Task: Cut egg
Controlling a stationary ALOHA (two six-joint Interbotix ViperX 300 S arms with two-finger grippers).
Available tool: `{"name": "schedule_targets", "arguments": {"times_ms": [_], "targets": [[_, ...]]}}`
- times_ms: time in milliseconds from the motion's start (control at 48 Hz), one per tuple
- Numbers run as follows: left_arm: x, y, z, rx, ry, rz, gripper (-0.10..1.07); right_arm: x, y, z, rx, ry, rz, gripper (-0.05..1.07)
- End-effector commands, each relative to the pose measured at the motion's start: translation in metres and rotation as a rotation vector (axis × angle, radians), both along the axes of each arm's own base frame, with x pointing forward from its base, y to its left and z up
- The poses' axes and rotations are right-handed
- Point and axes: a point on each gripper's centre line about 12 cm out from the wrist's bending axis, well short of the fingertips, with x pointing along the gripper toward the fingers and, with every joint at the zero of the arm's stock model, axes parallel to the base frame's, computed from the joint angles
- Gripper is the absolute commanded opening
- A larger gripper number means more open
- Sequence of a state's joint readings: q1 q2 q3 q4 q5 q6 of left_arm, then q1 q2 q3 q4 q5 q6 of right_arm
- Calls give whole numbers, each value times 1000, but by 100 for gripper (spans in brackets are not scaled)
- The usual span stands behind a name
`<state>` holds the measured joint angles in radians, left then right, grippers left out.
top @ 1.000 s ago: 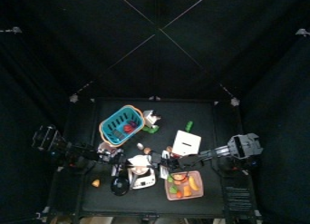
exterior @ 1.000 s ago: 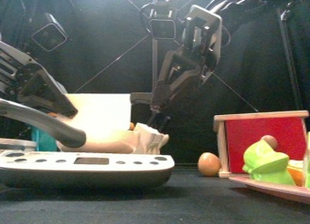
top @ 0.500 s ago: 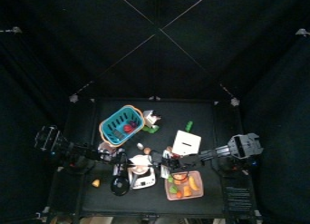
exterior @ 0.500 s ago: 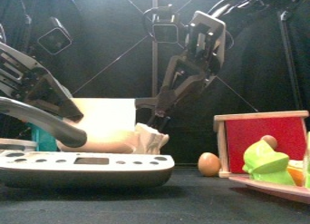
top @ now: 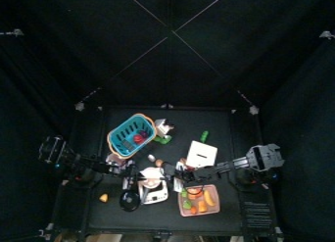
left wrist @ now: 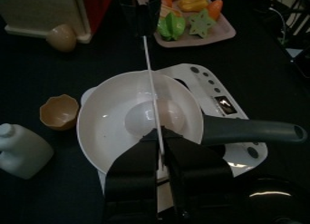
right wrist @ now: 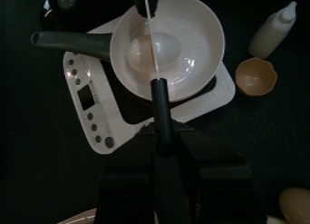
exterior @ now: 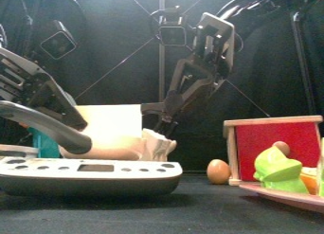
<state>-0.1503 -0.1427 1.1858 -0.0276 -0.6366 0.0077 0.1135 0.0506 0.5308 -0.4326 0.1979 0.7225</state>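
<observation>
Black curtains enclose a small black table; items listed outward from your grippers.

1. Left gripper: jaws drawn tight together, pinching the near end of a thin blade.
2. Right gripper: jaws clamped on the dark handle of that same knife. You hold it at both ends, the blade running straight between the two grippers.
3. Egg: pale and rounded, lying in the middle of the pan directly under the blade. You cannot tell from these views whether the edge touches it.
4. White pan: round and shallow, dark handle pointing away to one side; it rests on item 5.
5. White induction cooktop: flat, with a row of buttons, set back from the table's front edge.
6. Brown shell-like cup: on the table just beside the pan.
7. White bottle: near the cup.
8. Brown egg: on the table, just beside a red-faced wooden box.
9. Tray of vegetables: to the right of the pan.
10. Teal basket: well back on the table.
</observation>
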Motion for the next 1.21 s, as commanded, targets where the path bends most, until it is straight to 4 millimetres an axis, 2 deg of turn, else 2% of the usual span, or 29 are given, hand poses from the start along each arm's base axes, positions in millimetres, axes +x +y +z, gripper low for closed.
{"name": "schedule_targets", "arguments": {"times_ms": [0,625,1188], "targets": [[14,-2,13,-4,-55,-1,42,4,-8,16,8,-47,-21,40],[15,-1,5,-2,-28,1,42,7,-8,5,17,-22,-28,40],[14,-1,3,1,-8,1,42,8,-8,5,18,-24,-27,40]]}}
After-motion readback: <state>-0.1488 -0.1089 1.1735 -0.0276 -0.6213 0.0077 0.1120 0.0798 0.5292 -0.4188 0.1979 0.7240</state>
